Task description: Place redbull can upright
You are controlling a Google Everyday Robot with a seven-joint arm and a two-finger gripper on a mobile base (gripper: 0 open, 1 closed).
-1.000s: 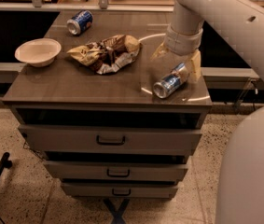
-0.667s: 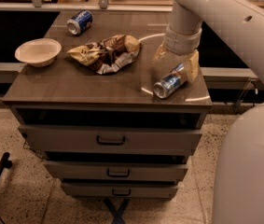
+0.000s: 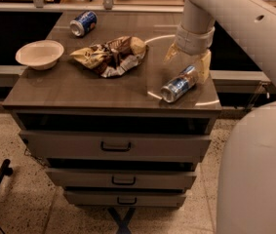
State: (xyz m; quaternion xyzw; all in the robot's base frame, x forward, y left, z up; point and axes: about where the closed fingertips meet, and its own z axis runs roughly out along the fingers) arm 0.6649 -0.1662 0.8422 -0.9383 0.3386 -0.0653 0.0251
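Nothing shifted, silver-blue redbull can (image 3: 178, 84) lying sideways, gripper (image 3: 188, 66) over its far end, jaws wide

redbull can (image 3: 178, 84): glossy metal | gripper (image 3: 187, 67) above it: matt plastic | tabletop (image 3: 79, 89): smooth, faint sheen | bag (image 3: 110, 56): crinkled foil

Counts on one brown counter (image 3: 79, 89).
One slim silver-and-blue metal can (image 3: 178, 84), one shorter dark-blue can (image 3: 83, 23), one white round bowl (image 3: 39, 54), one crumpled foil bag (image 3: 110, 55), one cream pincer (image 3: 188, 65) above the slim can.
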